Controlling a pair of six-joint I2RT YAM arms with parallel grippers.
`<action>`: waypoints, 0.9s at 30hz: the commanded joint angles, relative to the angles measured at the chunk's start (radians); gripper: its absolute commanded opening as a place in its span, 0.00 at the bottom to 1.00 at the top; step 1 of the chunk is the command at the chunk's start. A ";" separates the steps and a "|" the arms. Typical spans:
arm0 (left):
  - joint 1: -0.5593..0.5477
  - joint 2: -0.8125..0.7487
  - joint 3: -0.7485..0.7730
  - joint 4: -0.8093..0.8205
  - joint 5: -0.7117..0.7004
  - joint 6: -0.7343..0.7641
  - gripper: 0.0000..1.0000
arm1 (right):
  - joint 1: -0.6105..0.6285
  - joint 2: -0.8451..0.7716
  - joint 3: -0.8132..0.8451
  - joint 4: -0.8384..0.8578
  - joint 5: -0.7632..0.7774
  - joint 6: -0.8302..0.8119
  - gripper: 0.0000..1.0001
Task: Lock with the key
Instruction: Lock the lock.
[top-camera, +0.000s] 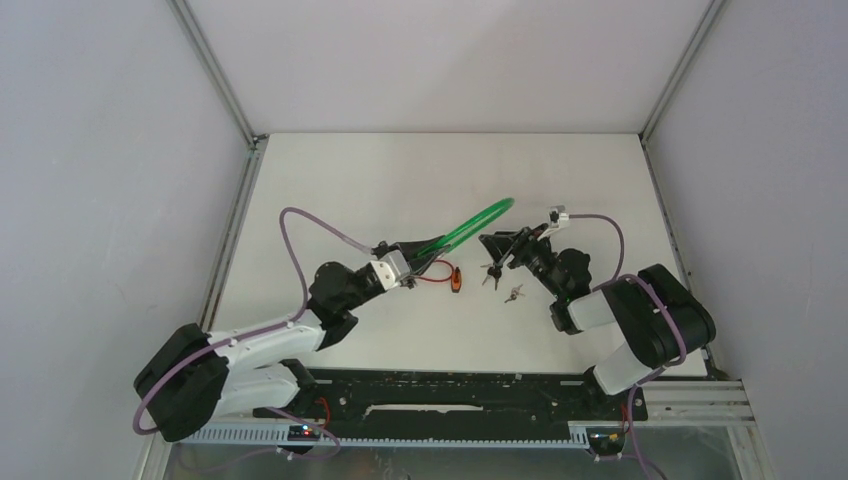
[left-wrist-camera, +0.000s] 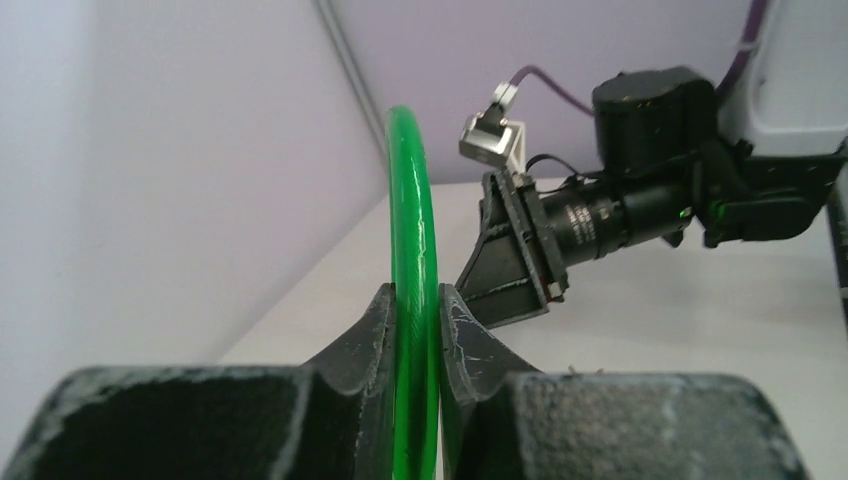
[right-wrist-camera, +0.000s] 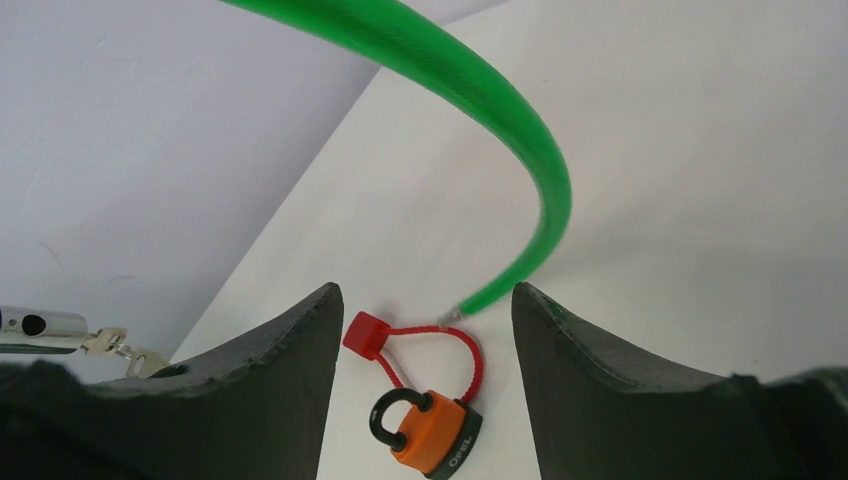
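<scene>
A: Top view: left jaws clamp the green cable (top-camera: 475, 222). The orange padlock (top-camera: 456, 279) lies on the worktop (top-camera: 400, 170), and the keys (top-camera: 506, 291) sit just beside the right jaws.
B: Left wrist: cable pinched tight, confirmed.
A: Right wrist: jaws spread, empty. Best take one of the keys by its bow, blade free. Keyway not visible.
B: Writing?
A: "OPEL" on the padlock body.

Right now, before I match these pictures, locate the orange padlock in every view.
Top external: orange padlock lies on the table near picture centre, just below the green cable.
Left wrist: not in it.
Right wrist: padlock at bottom centre, framed by the open right gripper.
Shared landmark: the green cable, in all three views, clamped by the left gripper.
</scene>
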 joint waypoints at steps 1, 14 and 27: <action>-0.004 -0.012 -0.001 0.232 0.080 -0.065 0.00 | -0.003 0.016 0.003 0.162 -0.023 0.023 0.65; -0.006 -0.029 0.021 0.328 0.021 -0.121 0.00 | -0.012 -0.050 -0.024 0.064 0.100 -0.007 0.64; -0.005 -0.068 0.070 0.223 0.031 -0.138 0.00 | -0.012 -0.045 0.001 0.049 0.036 0.006 0.64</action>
